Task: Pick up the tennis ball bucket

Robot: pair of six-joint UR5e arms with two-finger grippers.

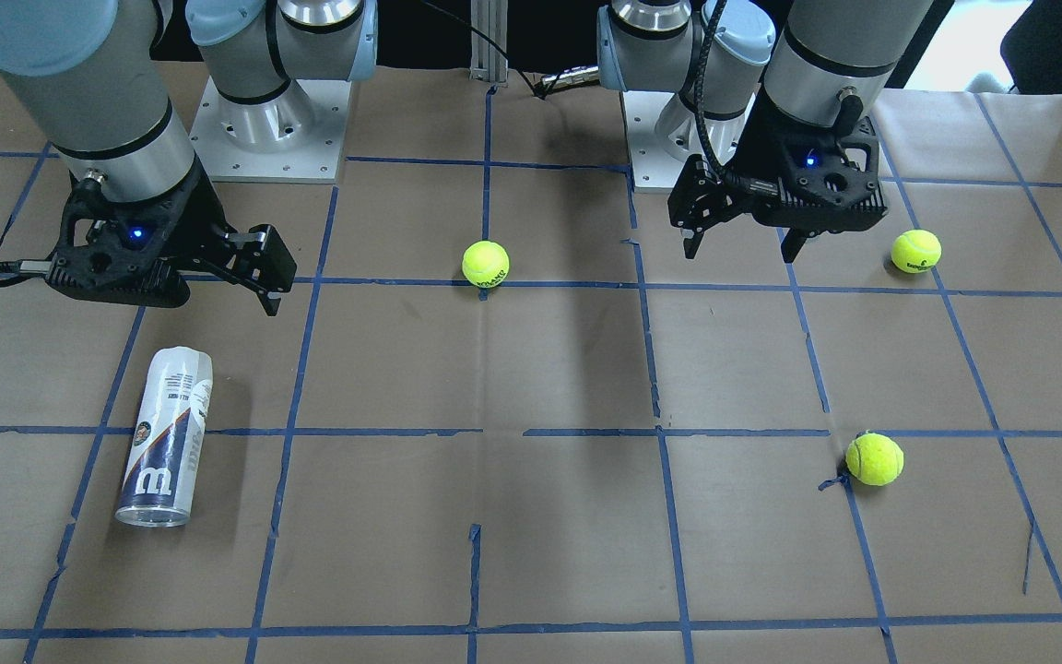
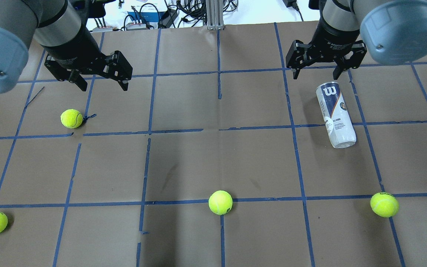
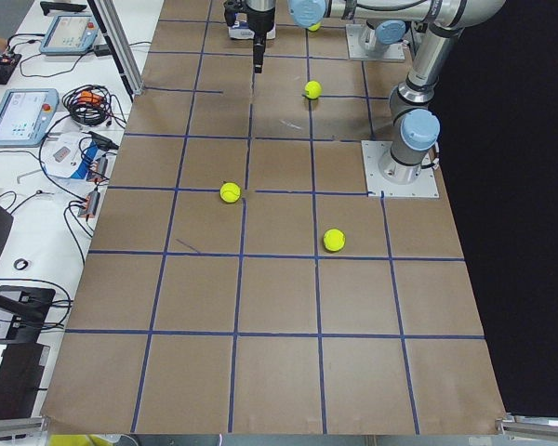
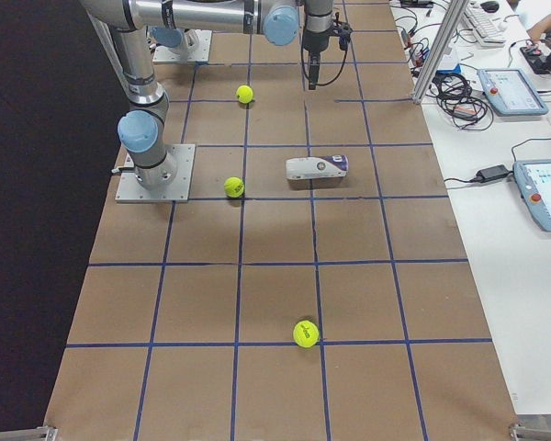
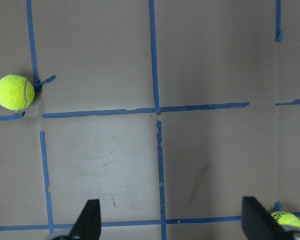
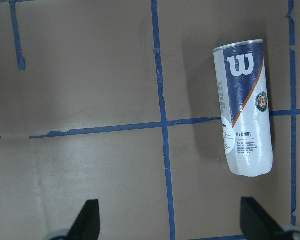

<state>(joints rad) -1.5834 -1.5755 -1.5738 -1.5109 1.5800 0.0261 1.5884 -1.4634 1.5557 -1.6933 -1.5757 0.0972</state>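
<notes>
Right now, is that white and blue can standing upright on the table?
No, the tennis ball bucket lies flat on its side on the table.

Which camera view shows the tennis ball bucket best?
The right wrist view: the tennis ball bucket lies on its side, whole, its label readable. The overhead and front-facing views show it whole but smaller, the exterior right view tiny. The left wrist view does not show it, and the exterior left view shows it only partly.
</notes>
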